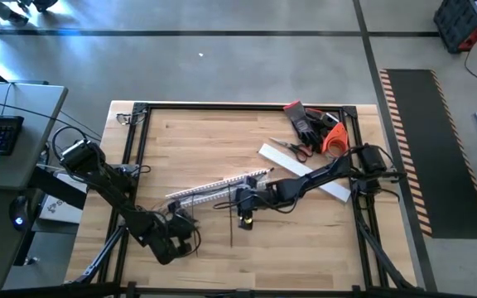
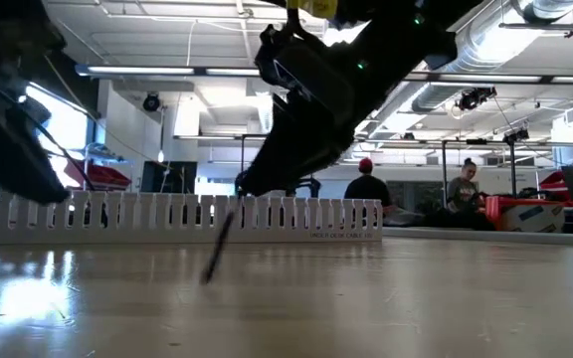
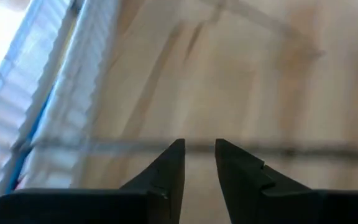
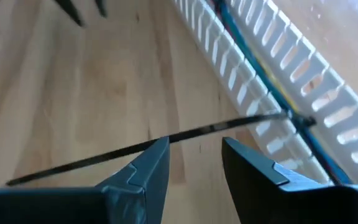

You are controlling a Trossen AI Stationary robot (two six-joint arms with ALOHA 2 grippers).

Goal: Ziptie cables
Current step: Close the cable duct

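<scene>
Cables [image 4: 272, 93] lie inside the white duct [image 4: 303, 68] so they stay bunched, a ziptie [image 4: 166, 138] sticks out from the duct, and the open, empty right claw [image 4: 194, 163] sits around it, seemingly to pinch it.

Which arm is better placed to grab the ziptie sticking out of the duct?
Right. The right gripper is open just above the ziptie, which runs out from the cables in the white duct. The left gripper sits farther along the table.
</scene>
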